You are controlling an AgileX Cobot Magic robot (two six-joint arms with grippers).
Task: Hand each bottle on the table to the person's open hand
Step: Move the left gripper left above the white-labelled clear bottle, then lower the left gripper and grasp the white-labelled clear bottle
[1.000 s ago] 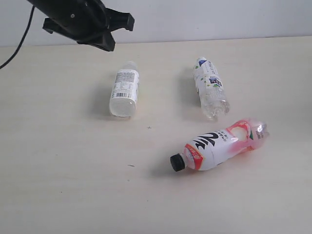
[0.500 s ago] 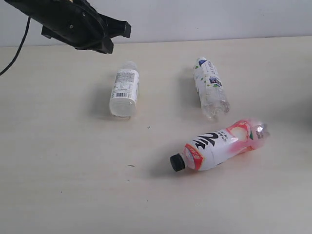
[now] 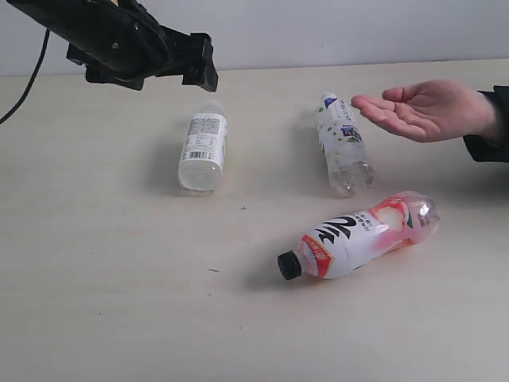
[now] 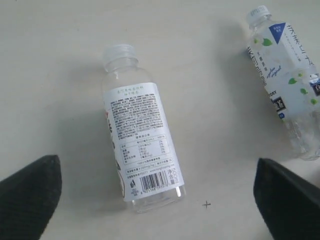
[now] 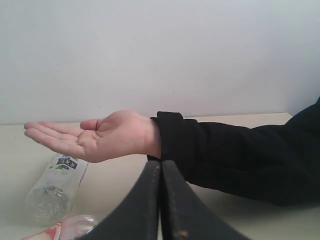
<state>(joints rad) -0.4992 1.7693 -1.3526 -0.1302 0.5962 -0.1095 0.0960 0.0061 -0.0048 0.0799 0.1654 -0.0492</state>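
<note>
Three bottles lie on their sides on the table (image 3: 119,278): a white-labelled one (image 3: 203,151), a white-and-blue-labelled one (image 3: 342,143) and a pink-red one with a black cap (image 3: 358,236). The person's open hand (image 3: 421,107), palm up, hovers over the white-and-blue bottle's cap end. My left gripper (image 3: 159,76) hangs open above and behind the white-labelled bottle (image 4: 140,145), its jaws wide on either side and touching nothing. My right gripper (image 5: 160,167) is shut and empty, just below the wrist of the hand (image 5: 95,135); it is out of the exterior view.
A black sleeve (image 3: 489,127) enters from the right edge, and crosses the right wrist view close behind the jaws (image 5: 240,155). A black cable (image 3: 28,76) hangs at the far left. A pale wall (image 3: 318,28) runs along the table's far edge.
The person's hand has come in from the right, palm up. My left gripper has gone from shut to wide open and shifted slightly. The bottles have not moved.
</note>
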